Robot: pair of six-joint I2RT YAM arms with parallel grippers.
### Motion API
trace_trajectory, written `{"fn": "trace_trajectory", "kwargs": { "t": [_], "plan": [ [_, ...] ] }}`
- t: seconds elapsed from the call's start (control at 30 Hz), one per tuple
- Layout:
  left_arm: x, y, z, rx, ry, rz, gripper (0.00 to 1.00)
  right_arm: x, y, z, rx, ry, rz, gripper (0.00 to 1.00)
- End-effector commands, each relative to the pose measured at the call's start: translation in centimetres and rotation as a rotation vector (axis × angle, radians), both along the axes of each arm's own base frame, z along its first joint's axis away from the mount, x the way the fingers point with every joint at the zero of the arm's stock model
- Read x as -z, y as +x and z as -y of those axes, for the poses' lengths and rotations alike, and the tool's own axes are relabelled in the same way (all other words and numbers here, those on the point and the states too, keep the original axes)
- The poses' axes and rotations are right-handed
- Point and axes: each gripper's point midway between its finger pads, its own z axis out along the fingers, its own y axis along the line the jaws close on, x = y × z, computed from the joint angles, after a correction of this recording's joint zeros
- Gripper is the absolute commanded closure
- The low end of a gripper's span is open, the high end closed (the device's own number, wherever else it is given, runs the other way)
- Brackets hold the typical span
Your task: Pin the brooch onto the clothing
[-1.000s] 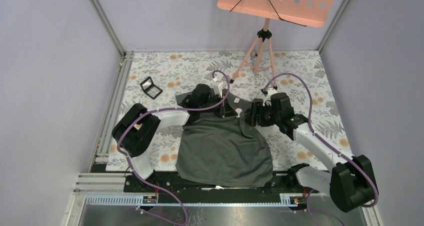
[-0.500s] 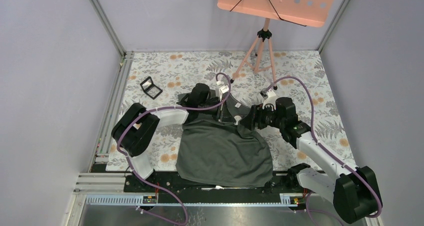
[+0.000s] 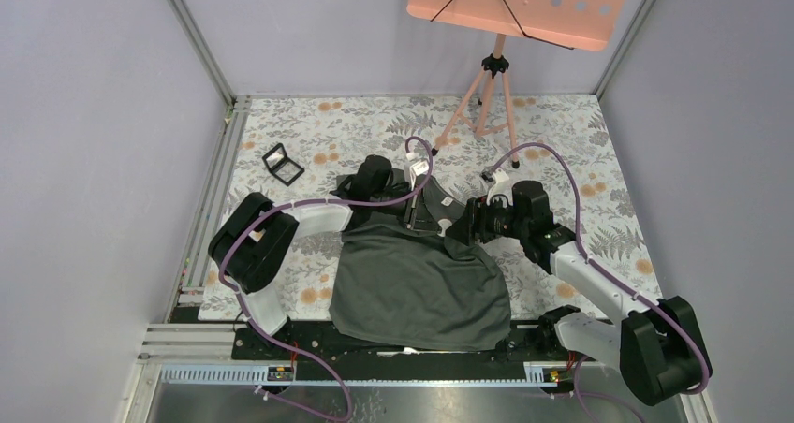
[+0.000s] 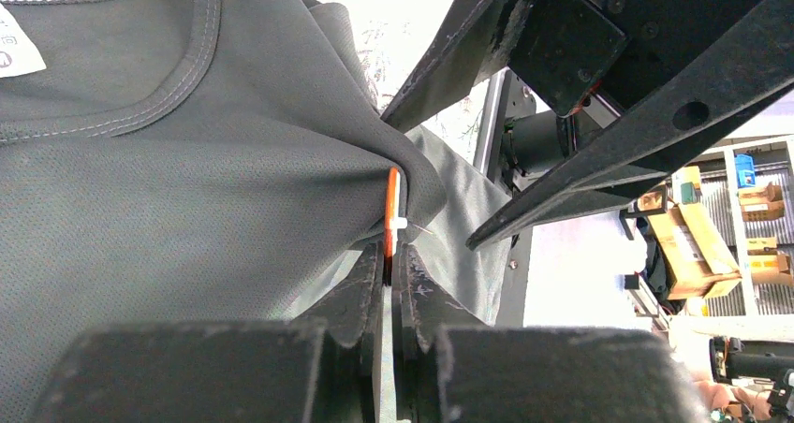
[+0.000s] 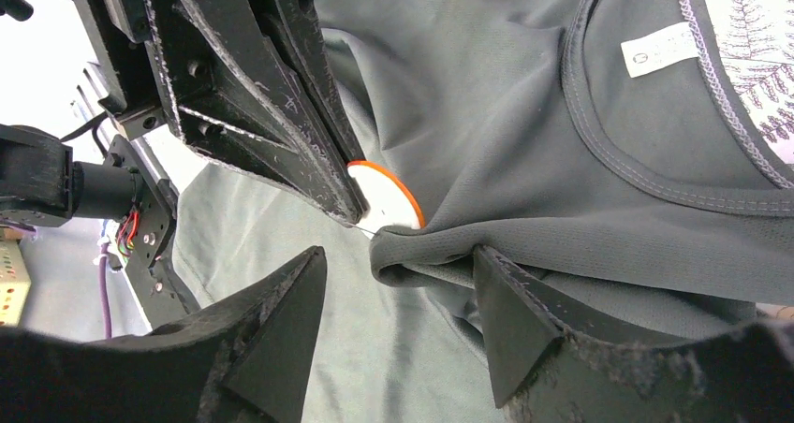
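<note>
Orange brooch (image 5: 389,198) clenched in my left gripper (image 4: 390,259), pin nosing a raised clothing (image 5: 487,114) fold that my right gripper (image 5: 398,283), jaws apart, straddles to steady.

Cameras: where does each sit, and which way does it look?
Top external: above and behind the arms, looking down at the table, T-shirt and both arms.
Left wrist: on the left arm, looking along the shut left gripper pinching the brooch.
Right wrist: on the right arm, looking past the open right gripper at the T-shirt.
Shared: both wrist views show brooch and T-shirt.
</note>
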Motion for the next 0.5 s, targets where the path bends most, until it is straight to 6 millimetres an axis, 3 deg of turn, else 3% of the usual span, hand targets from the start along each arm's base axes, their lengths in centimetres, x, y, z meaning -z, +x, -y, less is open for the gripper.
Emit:
{"fn": "trace_trajectory", "kwargs": {
  "t": [0.0, 0.47],
  "plan": [
    [-3.13, 0.22, 0.47, 0.05, -0.081, 0.071, 1.0, -0.42, 0.39, -0.53, -0.029, 0.014, 0.036, 0.35],
    [-3.6, -0.16, 0.51, 0.052, -0.101, 0.053, 1.0, 0.42, 0.55, -0.97, -0.036, 0.0, 0.024, 0.39]
  ]
}}
